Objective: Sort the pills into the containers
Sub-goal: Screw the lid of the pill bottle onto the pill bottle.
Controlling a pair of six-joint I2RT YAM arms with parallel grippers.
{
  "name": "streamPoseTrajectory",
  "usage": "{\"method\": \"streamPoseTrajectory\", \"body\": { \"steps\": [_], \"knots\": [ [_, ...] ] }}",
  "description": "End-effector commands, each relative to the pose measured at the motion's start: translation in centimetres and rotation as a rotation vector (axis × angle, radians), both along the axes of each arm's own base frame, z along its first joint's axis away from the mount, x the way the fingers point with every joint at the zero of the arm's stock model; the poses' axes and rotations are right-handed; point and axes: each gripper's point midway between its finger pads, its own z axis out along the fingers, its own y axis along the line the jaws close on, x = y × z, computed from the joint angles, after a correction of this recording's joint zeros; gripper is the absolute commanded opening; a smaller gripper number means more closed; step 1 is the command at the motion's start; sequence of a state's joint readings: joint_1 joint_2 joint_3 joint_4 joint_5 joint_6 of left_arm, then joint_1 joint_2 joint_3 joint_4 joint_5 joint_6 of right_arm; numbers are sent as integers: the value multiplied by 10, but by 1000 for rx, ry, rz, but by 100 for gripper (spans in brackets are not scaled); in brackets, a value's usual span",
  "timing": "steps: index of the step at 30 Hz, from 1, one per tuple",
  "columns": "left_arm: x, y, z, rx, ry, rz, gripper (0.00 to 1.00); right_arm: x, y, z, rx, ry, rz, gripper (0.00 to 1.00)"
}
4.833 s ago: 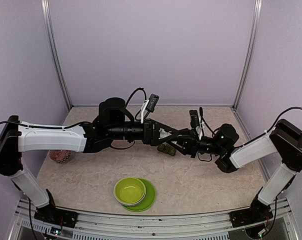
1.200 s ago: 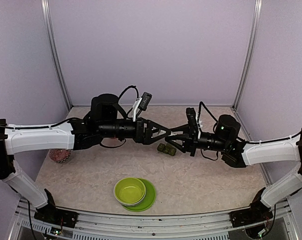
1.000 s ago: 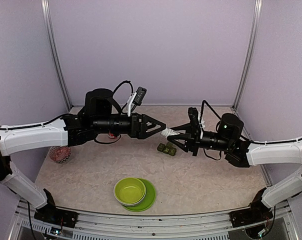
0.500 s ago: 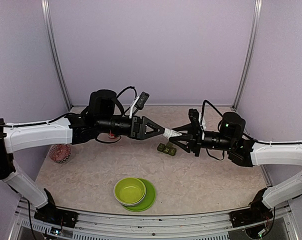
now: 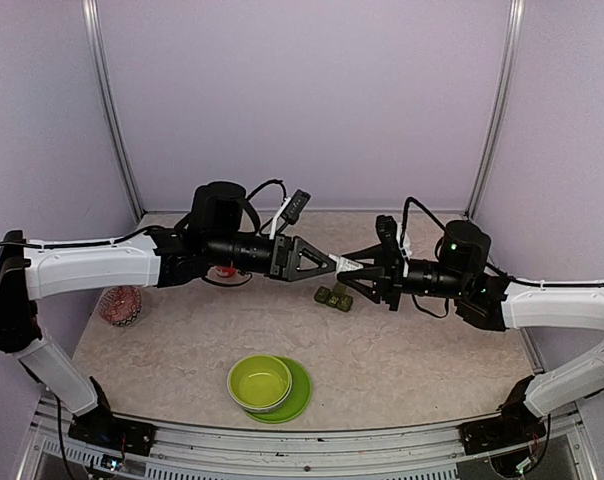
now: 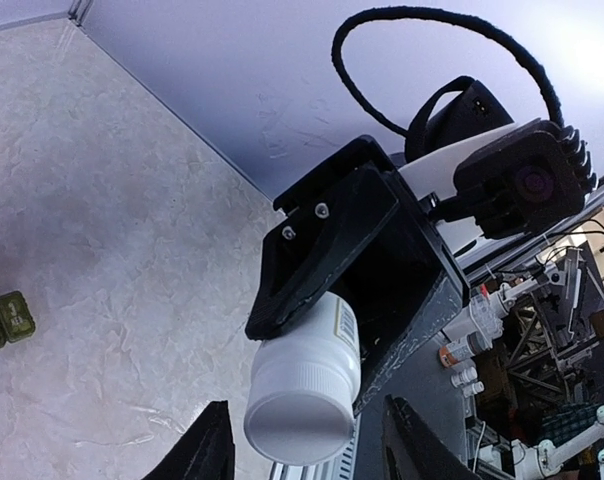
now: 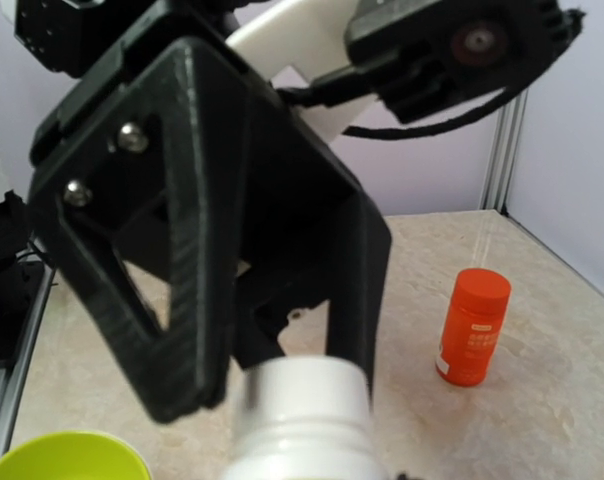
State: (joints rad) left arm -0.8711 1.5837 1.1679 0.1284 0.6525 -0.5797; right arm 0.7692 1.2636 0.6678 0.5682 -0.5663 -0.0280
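Top external shows early days: right jaws clamped on the white bottle [image 5: 348, 266] in mid-air, left jaws apart around its capped end, no pill visible, and the containers [image 5: 334, 297] sit on the bench [image 5: 432, 350] just below both jaws.

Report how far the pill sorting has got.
Done: nothing visible; no pills show near the containers. In hand: the right end effector holds a white bottle in mid-air, and the left end effector has its jaws open around the cap, which is on. Left: take the cap off, get pills out and sort them into those containers.
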Motion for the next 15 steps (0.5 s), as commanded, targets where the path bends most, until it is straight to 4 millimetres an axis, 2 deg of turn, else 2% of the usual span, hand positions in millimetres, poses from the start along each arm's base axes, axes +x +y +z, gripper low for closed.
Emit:
{"method": "streamPoseTrajectory", "body": {
  "steps": [1, 10, 15],
  "knots": [
    [1, -7, 12, -42, -22, -24, 47, -2, 4, 9, 5, -19, 19, 17],
    [-3, -10, 9, -38, -53, -56, 13, -2, 5, 7, 2, -4, 24, 17],
    [-23, -12, 16, -68, -183, -161, 12, -11, 9, 14, 49, 76, 85, 17]
  ]
}}
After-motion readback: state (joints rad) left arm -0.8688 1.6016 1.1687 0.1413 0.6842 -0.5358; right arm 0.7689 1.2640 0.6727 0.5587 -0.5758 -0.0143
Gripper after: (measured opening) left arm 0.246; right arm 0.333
